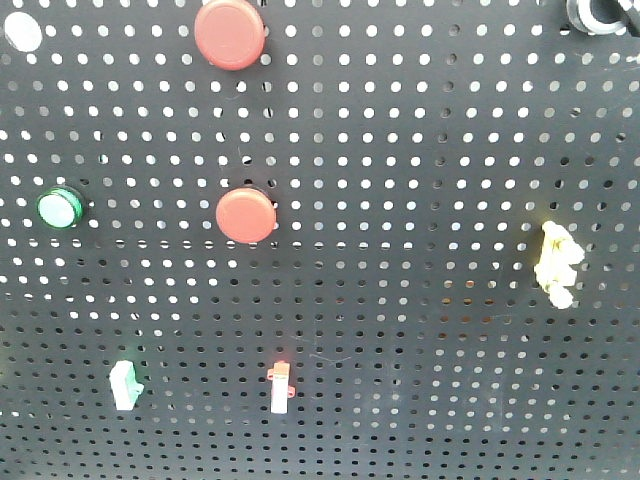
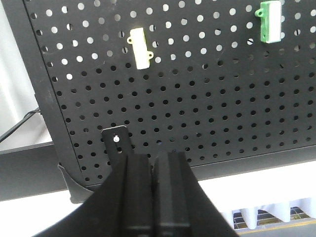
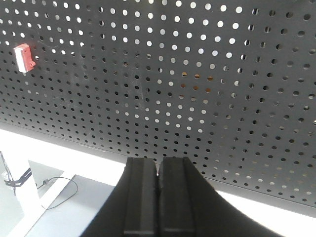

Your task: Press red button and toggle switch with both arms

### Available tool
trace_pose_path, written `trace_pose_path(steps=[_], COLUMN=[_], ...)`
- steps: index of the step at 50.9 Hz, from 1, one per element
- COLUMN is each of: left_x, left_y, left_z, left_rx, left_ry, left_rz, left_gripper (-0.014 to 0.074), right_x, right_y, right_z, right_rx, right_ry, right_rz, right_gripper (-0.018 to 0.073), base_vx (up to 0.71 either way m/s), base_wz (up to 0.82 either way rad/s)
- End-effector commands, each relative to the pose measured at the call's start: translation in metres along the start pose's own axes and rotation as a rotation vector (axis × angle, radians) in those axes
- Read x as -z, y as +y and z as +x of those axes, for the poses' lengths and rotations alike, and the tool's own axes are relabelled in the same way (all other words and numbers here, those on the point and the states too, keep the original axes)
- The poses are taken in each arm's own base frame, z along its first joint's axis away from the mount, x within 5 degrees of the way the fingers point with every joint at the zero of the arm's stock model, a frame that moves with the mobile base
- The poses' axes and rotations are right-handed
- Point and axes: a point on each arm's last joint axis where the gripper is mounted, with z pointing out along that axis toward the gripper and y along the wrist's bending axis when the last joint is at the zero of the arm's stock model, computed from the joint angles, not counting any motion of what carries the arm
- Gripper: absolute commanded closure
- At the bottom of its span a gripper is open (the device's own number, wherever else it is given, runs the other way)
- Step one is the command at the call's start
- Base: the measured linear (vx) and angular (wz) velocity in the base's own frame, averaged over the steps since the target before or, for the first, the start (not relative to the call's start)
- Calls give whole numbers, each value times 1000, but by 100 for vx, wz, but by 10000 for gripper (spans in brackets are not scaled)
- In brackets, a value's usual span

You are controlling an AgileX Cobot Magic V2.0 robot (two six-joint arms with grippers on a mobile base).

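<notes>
The red button (image 1: 230, 33), wide and matte, sits at the top of the black pegboard (image 1: 400, 300), partly cut by the frame edge. The toggle switch (image 1: 598, 14), a silver ring round a black knob, shows only partly at the top right corner. Neither arm appears in the front view. My left gripper (image 2: 154, 160) is shut with nothing between its fingers, low before the board's bottom left corner. My right gripper (image 3: 158, 163) is also shut and empty, near the board's lower edge. The wrist views show neither the button nor the toggle switch.
On the board are a smaller red button (image 1: 246, 214), a green button (image 1: 60, 208), a pale yellow toggle (image 1: 556, 262), a white red-tipped switch (image 1: 281, 387) and a pale switch (image 1: 125, 385). A black bracket (image 2: 117, 140) stands just above the left fingers.
</notes>
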Motion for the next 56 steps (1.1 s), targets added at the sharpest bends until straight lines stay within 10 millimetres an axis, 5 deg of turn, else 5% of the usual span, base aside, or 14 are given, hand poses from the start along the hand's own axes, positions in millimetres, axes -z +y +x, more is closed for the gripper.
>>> trace_pose_path(steps=[1, 22, 35, 48, 56], left_x=[0, 0, 0, 0, 0], left_y=[0, 0, 0, 0, 0], left_z=[4, 4, 4, 4, 4], left_rx=[13, 13, 13, 13, 13], left_ry=[-56, -56, -56, -54, -54], left_rz=[-17, -17, -17, -16, -16], left_gripper=[595, 595, 595, 595, 595], right_x=[1, -10, -43, -77, -78], right_y=[-2, -10, -34, -37, -37], right_z=[-13, -2, 50, 122, 127], right_rx=[-5, -2, -88, -27, -46], right_ry=[-77, -78, -311, -311, -237], right_rz=[22, 93, 344, 375, 377], right_gripper=[559, 559, 559, 559, 559], base_vx=[0, 0, 0, 0, 0], base_wz=[0, 0, 0, 0, 0])
